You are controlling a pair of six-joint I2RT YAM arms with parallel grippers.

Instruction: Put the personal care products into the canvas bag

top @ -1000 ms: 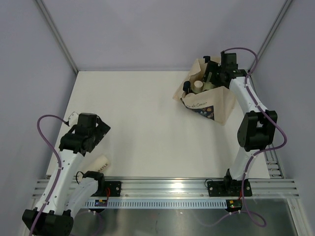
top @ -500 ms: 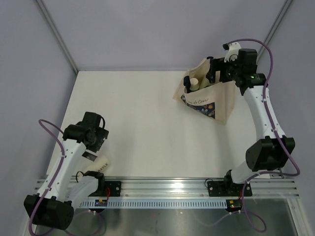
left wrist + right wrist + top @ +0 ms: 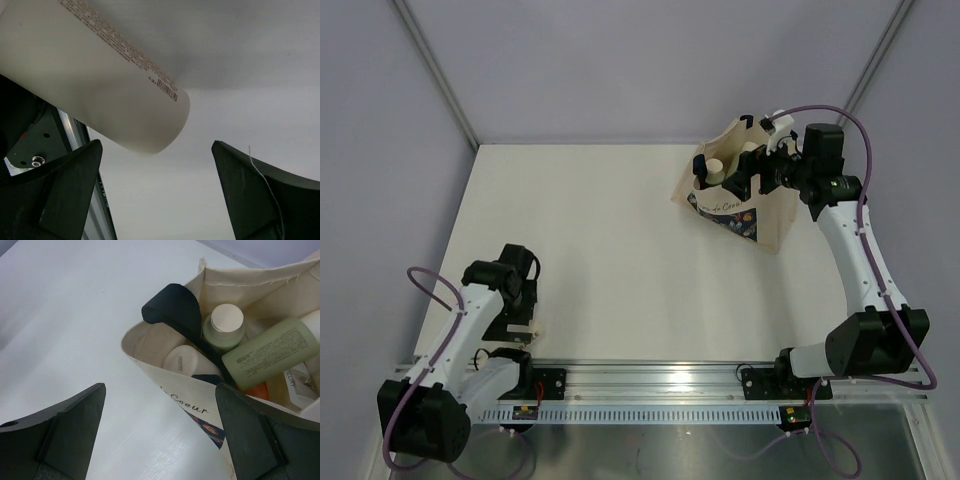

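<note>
The canvas bag [image 3: 752, 214] stands at the back right, cream with navy handles and a dark print. Inside it I see a white-capped grey-green bottle [image 3: 225, 325], a second green bottle [image 3: 270, 352] lying across, a cream-white tube end [image 3: 182, 360] and a bit of orange [image 3: 257, 390]. My right gripper [image 3: 745, 172] hovers open over the bag's near-left rim [image 3: 165, 385], holding nothing. A cream-white tube [image 3: 100, 85] lies by the near left edge. My left gripper [image 3: 518, 318] hangs open just above its end, empty; the top view mostly hides that tube.
An aluminium rail [image 3: 660, 380] runs along the table's near edge, close beside the tube and the left gripper [image 3: 156, 160]. Grey walls close off the back and sides. Purple cables loop off both arms.
My left arm has swung down toward the near edge, over the tube. The right gripper has come up out of the bag, opened wide, and now stands back over its rim.
</note>
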